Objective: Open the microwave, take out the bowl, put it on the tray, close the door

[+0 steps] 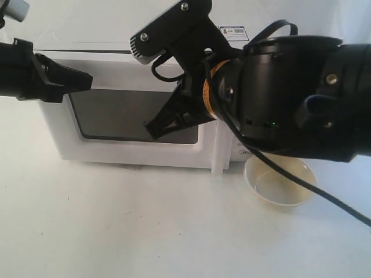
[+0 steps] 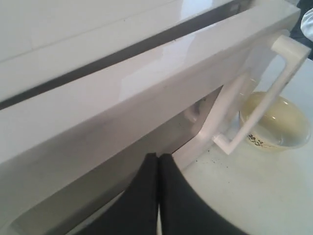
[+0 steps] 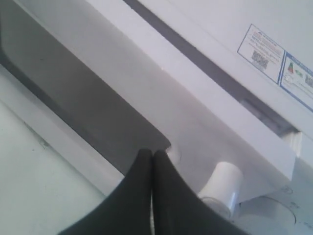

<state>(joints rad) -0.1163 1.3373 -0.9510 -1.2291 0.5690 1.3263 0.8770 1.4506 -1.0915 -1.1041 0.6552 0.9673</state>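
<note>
Both sets closed, nothing held: right fingers (image 3: 137, 196) pressed together, tips just in front of the door (image 1: 116, 153) near the right end of its window (image 1: 110, 116); left fingers (image 2: 142, 196) also shut, up by the door's top left corner. I can't tell if either touches it

Bowl (image 1: 281, 182) is already out, upright, mouth up, on the surface (image 1: 145, 231) just right of the handle (image 2: 266, 105), in front of the control side of the microwave (image 1: 110, 41). I see no tray under it

Door looks shut or nearly so; a dark seam shows along its top edge and I can't say if it's latched

My read on handling: door is a stiff, glossy plastic panel, slick under closed tips, probably swings lightly on a left hinge. For closing I'd push flat on the face close to the handle side, for best leverage; for pulling, the handle bar is the only real hold. Bowl looks light, rigid, smooth, maybe breakable; pinch it at the rim

Orientation: door faces the exterior camera, long axis runs left to right; handle bar stands vertical on its right edge, standing off the face
</note>
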